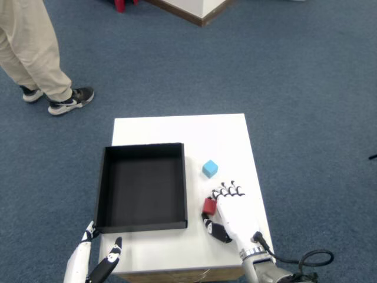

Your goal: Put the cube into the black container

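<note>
Where the fingers (227,191) curl, the red cube (210,206) sits against them

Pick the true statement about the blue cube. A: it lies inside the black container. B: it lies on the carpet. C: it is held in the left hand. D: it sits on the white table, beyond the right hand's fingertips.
D: the blue cube rests on the white table, to the right of the black container and just past the right hand, which is at the red cube.
</note>
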You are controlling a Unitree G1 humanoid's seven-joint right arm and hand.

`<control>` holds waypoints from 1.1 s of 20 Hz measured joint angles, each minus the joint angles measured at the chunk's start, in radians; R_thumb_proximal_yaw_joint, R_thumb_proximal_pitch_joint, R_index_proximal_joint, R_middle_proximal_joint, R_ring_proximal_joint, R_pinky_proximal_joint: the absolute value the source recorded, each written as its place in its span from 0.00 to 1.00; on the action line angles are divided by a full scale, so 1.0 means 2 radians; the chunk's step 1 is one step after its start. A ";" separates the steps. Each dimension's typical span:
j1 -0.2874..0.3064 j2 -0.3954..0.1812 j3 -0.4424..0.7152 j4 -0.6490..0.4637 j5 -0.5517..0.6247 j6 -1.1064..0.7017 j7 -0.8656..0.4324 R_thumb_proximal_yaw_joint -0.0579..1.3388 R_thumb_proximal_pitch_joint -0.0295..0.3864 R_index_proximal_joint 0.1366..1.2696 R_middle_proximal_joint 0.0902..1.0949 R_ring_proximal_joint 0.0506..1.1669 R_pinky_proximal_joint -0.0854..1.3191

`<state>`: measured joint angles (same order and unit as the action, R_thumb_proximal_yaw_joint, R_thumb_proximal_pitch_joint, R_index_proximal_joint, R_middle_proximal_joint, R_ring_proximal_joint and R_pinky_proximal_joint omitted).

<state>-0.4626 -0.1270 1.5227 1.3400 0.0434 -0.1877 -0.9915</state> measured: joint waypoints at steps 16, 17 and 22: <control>-0.006 -0.003 -0.001 -0.018 -0.036 -0.050 -0.156 0.92 0.43 0.87 0.30 0.16 0.06; -0.009 -0.004 -0.001 -0.025 -0.045 -0.053 -0.177 0.92 0.44 0.86 0.30 0.15 0.06; -0.015 -0.005 -0.001 -0.047 -0.082 -0.061 -0.244 0.92 0.44 0.86 0.30 0.15 0.06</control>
<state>-0.4934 -0.1372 1.5211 1.2464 -0.1198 -0.3095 -1.4801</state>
